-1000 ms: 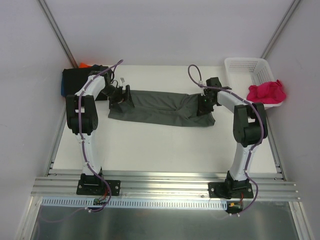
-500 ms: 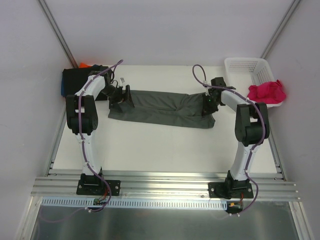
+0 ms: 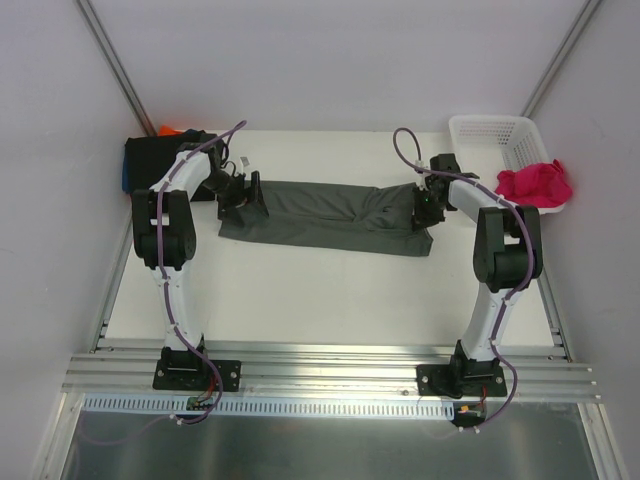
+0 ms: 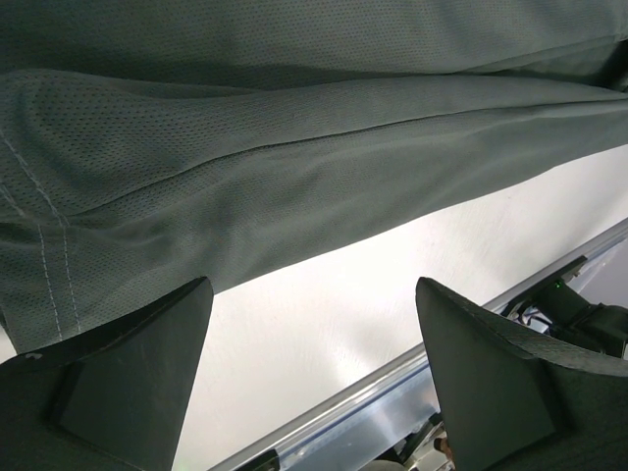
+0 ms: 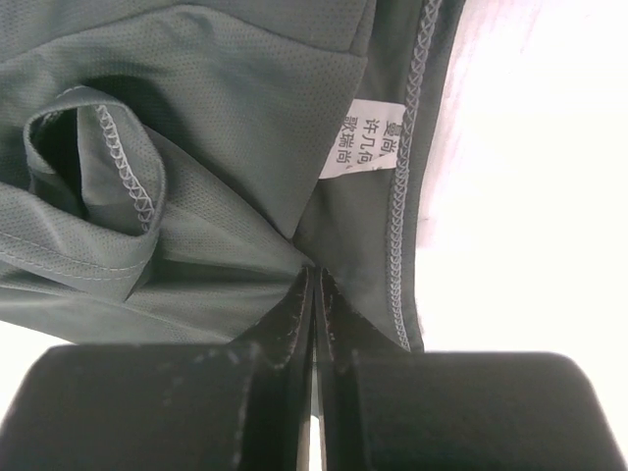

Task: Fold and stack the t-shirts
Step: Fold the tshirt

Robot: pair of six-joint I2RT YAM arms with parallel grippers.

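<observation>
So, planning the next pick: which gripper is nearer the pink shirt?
Right. The right gripper sits at one end of the grey shirt, a short way from the pink shirt; the left gripper is at the opposite end, much farther off.

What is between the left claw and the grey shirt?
Nothing visible. The left gripper is open, facing the dark grey t-shirt with only air between. The right gripper is shut on the shirt's other end.

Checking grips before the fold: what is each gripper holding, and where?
Right gripper pinches the grey shirt near its label. Left gripper is open, holding nothing.
</observation>
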